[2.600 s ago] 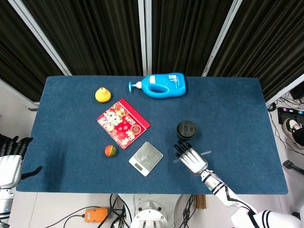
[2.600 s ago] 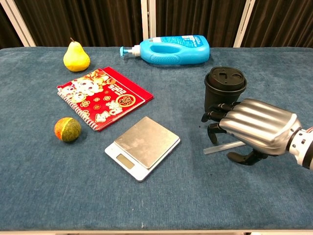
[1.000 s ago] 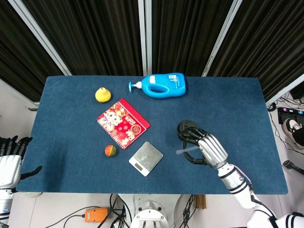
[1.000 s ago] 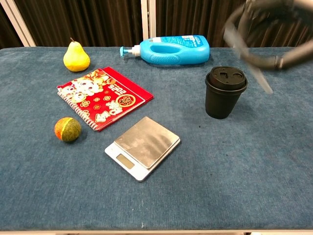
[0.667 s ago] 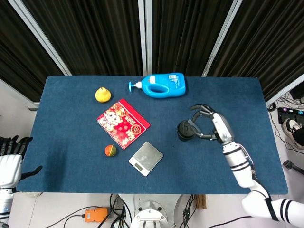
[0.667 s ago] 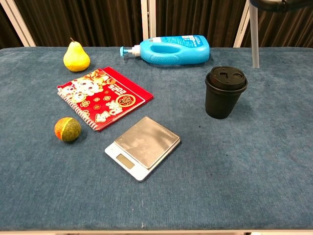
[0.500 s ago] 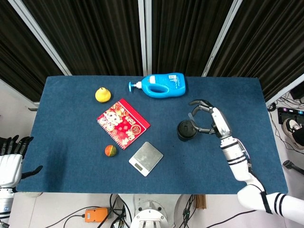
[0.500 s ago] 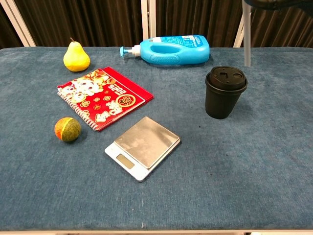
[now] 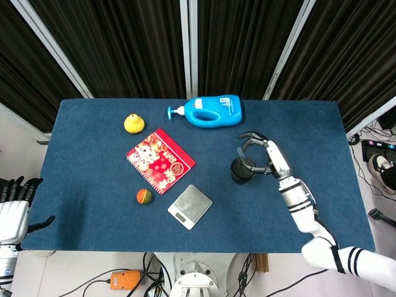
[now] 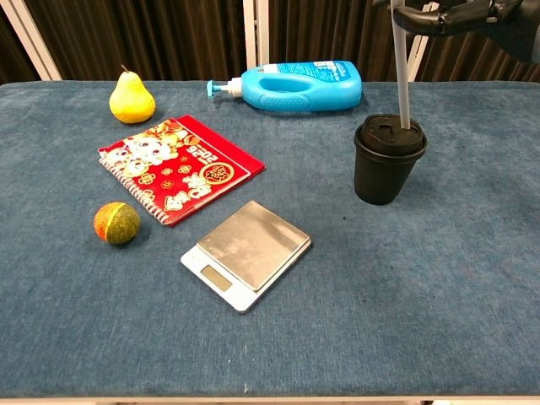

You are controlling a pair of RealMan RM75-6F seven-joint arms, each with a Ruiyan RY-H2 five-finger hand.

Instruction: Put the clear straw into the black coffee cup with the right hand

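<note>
The black coffee cup (image 10: 388, 164) (image 9: 241, 171) with a black lid stands upright on the blue table, right of centre. My right hand (image 9: 265, 156) (image 10: 460, 17) hovers above it and pinches the clear straw (image 10: 402, 76) near its top. The straw hangs upright and its lower end meets the lid at the right side; whether it is in the hole I cannot tell. My left hand (image 9: 13, 213) hangs off the table's left edge, fingers apart, holding nothing.
A silver kitchen scale (image 10: 245, 253) lies left of the cup. A red notebook (image 10: 179, 169), a small orange-green ball (image 10: 116, 223), a yellow pear (image 10: 132, 99) and a blue detergent bottle (image 10: 299, 85) lie farther left and behind.
My right hand lifted the straw from the table, turned it upright, and carried it left and down over the cup until its tip reached the lid.
</note>
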